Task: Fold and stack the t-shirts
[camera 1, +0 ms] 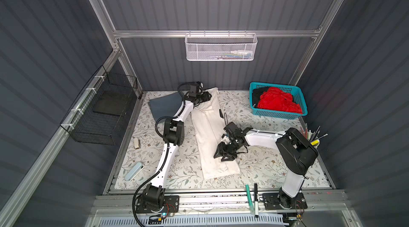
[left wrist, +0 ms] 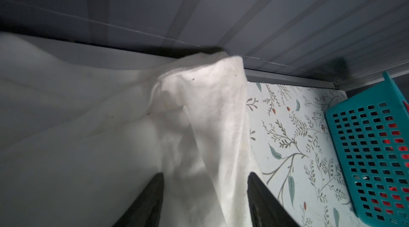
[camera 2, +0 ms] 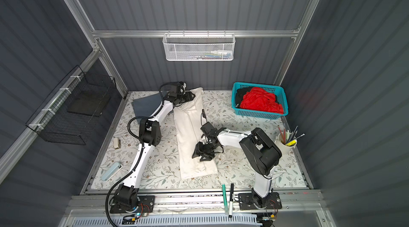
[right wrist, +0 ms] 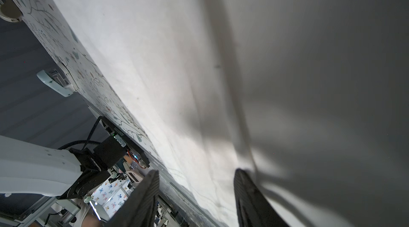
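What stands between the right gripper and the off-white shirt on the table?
Nothing visible does. The right gripper hangs open directly over the off-white shirt, and the right wrist view shows only bare cloth ahead of its jaws.

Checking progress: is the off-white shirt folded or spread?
Folded: the off-white shirt lies as a long narrow strip, layers overlapping.

In both top views a long folded t-shirt (camera 1: 210,135) is laid down mid-frame on the table covering (camera 1: 265,166), a flat folded t-shirt (camera 1: 162,104) is placed at its upper left, and crumpled t-shirts (camera 1: 276,102) are held in a basket (camera 1: 278,115) at upper right.
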`<state>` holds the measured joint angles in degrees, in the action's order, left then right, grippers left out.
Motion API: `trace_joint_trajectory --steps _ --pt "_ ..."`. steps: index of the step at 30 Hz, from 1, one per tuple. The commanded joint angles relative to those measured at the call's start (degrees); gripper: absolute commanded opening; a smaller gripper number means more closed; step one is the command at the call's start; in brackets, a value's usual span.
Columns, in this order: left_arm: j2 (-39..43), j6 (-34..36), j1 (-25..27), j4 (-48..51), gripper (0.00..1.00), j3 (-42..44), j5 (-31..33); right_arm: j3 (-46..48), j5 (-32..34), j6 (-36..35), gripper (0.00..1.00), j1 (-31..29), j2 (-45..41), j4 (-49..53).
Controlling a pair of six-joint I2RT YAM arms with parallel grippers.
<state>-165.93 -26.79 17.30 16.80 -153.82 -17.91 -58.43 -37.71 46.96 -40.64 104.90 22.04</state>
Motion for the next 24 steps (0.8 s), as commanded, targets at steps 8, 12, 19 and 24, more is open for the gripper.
trace_joint_trajectory --steps 8,12,19,24 --pt "10.9 3.0 -0.1 -2.7 0.64 13.3 -7.7 -1.7 8.0 -0.8 0.58 -3.0 -6.0 9.1" --pt "26.6 7.8 1.8 3.0 0.65 26.3 0.7 -1.7 14.3 -1.9 0.6 -2.6 -13.4 13.3" --pt "57.3 3.8 7.0 11.0 0.61 65.2 16.7 4.4 25.1 -3.5 0.55 1.0 -24.9 15.7" --pt "75.5 -5.4 16.5 19.0 0.57 86.8 21.4 10.8 24.5 -6.0 0.51 4.5 -27.6 13.0"
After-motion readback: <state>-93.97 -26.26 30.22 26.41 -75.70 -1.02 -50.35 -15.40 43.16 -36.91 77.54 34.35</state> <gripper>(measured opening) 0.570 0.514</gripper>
